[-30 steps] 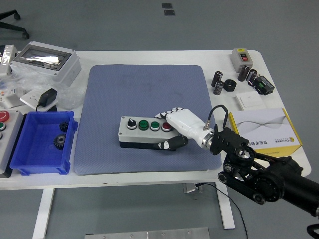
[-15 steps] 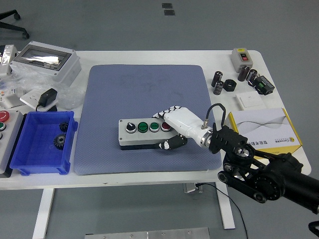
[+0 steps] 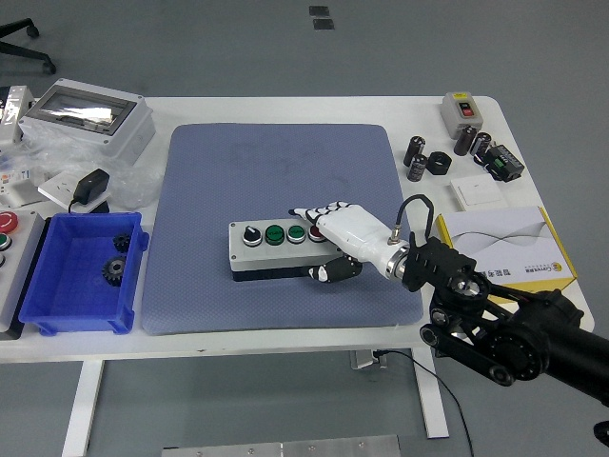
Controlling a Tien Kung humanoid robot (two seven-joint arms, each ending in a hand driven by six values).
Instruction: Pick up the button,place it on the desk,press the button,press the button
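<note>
The button box [image 3: 271,249] lies flat on the blue mat [image 3: 276,171], near its front middle. It has a grey top on a black base, with a black selector knob [image 3: 249,233], two green buttons [image 3: 274,233] and a red button partly hidden by my hand. My right hand [image 3: 328,238], white with black fingertips, reaches in from the lower right over the box's right end. Its fingers [image 3: 303,211] stretch out leftward just above the top, and the thumb [image 3: 322,274] sits by the front face. The left arm is out of view.
A blue bin [image 3: 57,314] holding black gears stands at the left front. Behind it are a grey enclosure with a clear lid [image 3: 86,119] and a black adapter [image 3: 92,184]. A white and yellow carton [image 3: 504,246], black capacitors [image 3: 419,157] and a small switch box [image 3: 464,109] are on the right.
The box has shifted slightly back and now rests level on the mat. My right hand's fingers have straightened from a curl and reach further left over the box's top.
</note>
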